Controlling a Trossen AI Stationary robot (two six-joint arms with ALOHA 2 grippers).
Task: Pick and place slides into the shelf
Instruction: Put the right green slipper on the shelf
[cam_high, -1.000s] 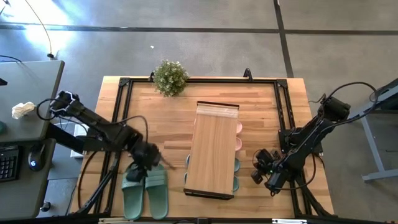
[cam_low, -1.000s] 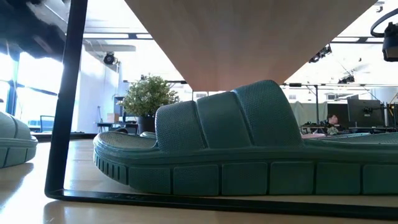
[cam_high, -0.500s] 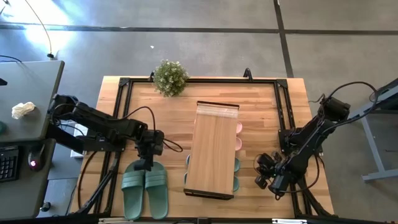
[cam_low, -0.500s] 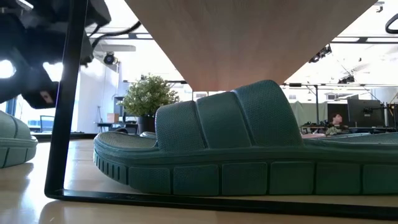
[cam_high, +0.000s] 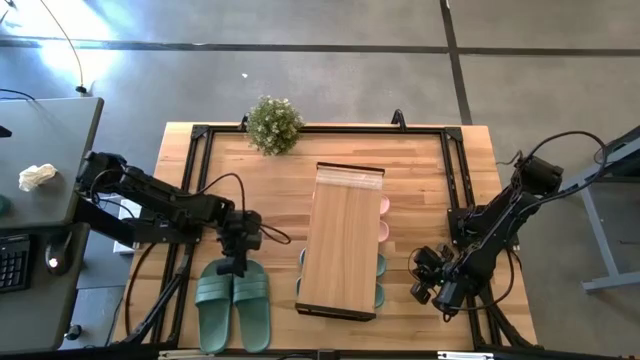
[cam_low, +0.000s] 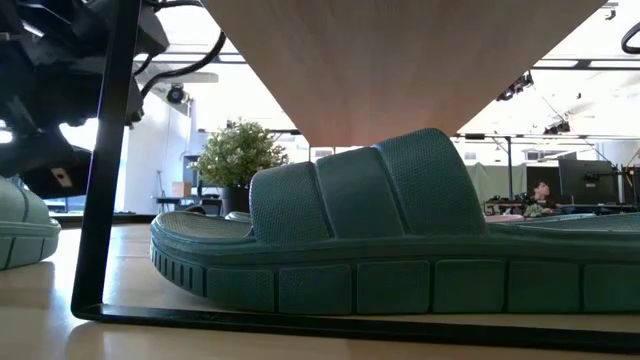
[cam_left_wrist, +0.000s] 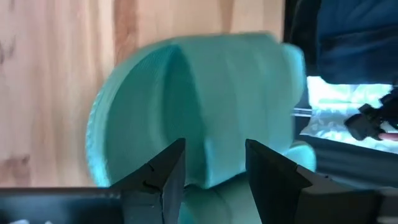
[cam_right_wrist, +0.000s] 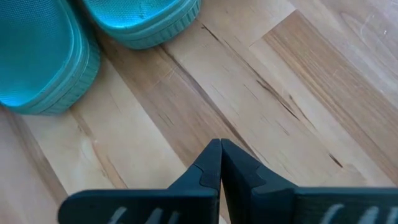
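- My left gripper (cam_high: 237, 262) is hanging over the front-left part of the table (cam_high: 280, 190), right above the far ends of the loose green pair (cam_high: 233, 310), its jaws pointing down at them.
- Through my left wrist camera, my left fingers (cam_left_wrist: 163, 177) are standing partly apart with nothing between them, and a green slide (cam_left_wrist: 199, 106) is filling the space just past the tips.
- I cannot tell whether the tips are touching the slide or sitting just above it.
- That loose pair is lying side by side on the bare wood near the front edge, well to the left of the shelf (cam_high: 344, 240).
- The shelf is sitting in the middle of the table, its long plank top running from back to front.
- Pink slides (cam_high: 384, 218) are peeking out from under the plank along its right side, toward the back.
- Green slides (cam_high: 380, 282) are showing under the plank nearer the front, with edges poking out on both sides.
- From table height, one of those green slides (cam_low: 400, 240) is resting on the tabletop directly beneath the plank, its wide strap up.
- My right gripper (cam_high: 424, 283) is waiting near the front-right of the table, just right of the shelf.
- Its jaws are pressed fully together and holding nothing, with two green slide ends (cam_right_wrist: 93, 37) lying on the wood just ahead.
- A small potted plant (cam_high: 273, 124) is standing at the back edge of the table.
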